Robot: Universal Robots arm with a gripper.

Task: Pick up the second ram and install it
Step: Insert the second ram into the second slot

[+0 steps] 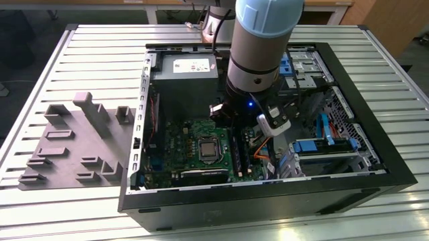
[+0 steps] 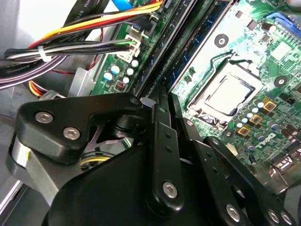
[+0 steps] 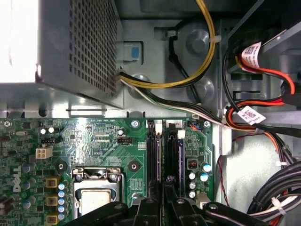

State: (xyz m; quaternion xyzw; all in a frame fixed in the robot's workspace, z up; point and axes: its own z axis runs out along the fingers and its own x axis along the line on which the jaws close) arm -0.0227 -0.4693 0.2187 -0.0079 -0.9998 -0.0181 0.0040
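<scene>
Fingers (image 3: 164, 195) sit close together, nearly shut, right over the memory slots (image 3: 155, 150) on the green board (image 3: 103, 141), with the tips meeting at the near end of the slots in both wrist views. Between them I cannot make out a separate stick; the second ram (image 2: 197, 52) looks like the dark-blue strip lying along the slot just ahead of the tips in the second wrist view, seemingly seated or being pressed home. To do this step well, I judge the push should go straight down along the slot, with the stick level and its end latches free to snap, not skewed toward the neighbouring slot. Beside the slots lies the processor socket (image 3: 96, 193); bundled cables (image 3: 254, 117) run on the other side. Outward, the arm (image 1: 258, 60) reaches into the open computer case (image 1: 375, 170), beside the grey power box (image 1: 184, 75). A grey holder tray (image 1: 74, 145) rests on the slatted tabletop (image 1: 100, 50).
</scene>
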